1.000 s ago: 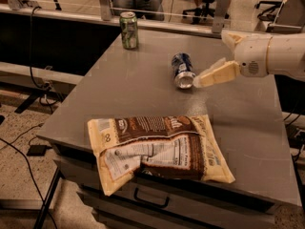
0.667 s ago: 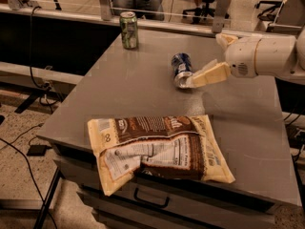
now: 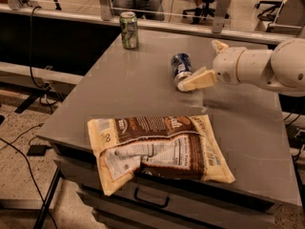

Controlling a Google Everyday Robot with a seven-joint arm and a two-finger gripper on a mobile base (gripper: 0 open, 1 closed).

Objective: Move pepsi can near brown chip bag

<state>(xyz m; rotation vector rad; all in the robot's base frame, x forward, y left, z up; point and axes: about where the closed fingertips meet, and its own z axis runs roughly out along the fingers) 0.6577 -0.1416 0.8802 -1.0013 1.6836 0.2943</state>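
Claw right beside pepsi can

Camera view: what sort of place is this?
Likely an office or lab workspace: a gray drawer cabinet serves as the table, wheeled office chairs stand behind it, and loose cables trail down. The gripper is beside the pepsi can, which lies on its side.

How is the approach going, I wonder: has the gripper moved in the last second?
Yes. The gripper has shifted left over the table, closer to the lying pepsi can, which has stayed put.
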